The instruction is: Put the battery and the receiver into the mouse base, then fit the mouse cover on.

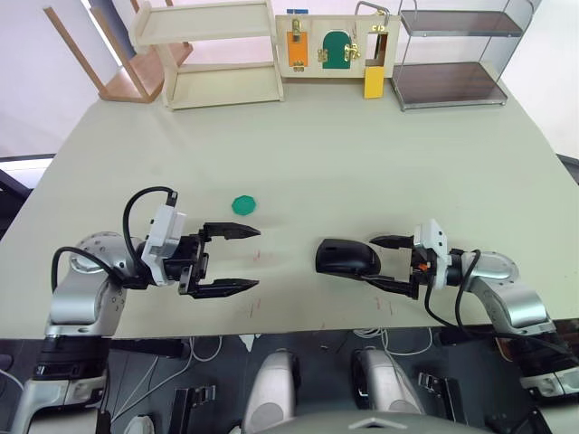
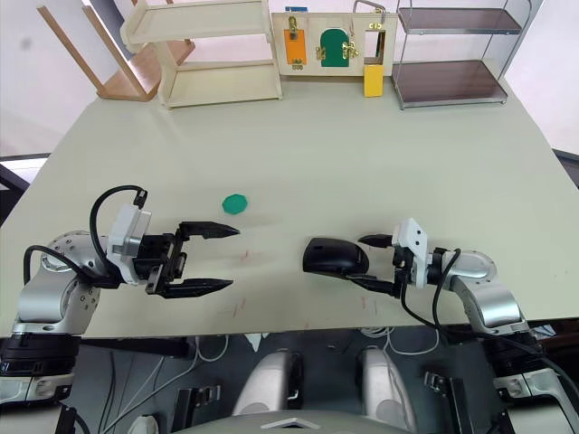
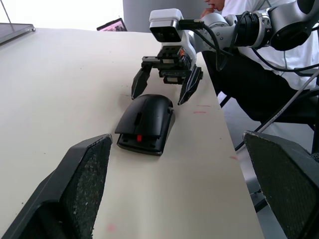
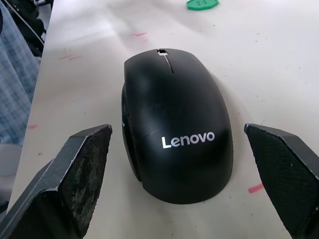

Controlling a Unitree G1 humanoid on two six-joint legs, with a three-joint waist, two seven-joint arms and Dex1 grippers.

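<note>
Pale green table (image 1: pixel 362 163); wooden shelf (image 1: pixel 217 50), latch board (image 1: pixel 330 45), wire rack (image 1: pixel 452 54) along far edge. Green disc (image 1: pixel 244 204) near middle. Mouse cover (image 4: pixel 177 124) sits on mouse base (image 3: pixel 142 144), near front edge. Right gripper (image 1: pixel 384 262) wide open, jaws flanking mouse rear, not touching. Left gripper (image 1: pixel 240 259) wide open, empty, well apart.

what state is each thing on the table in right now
mouse cover: sitting on the mouse base, slightly askew, logo up
mouse base: on the table under the cover, red part showing at its front edge
left gripper: open, holding nothing
right gripper: open, fingers either side of the mouse's rear
green disc: lying flat, untouched
</note>
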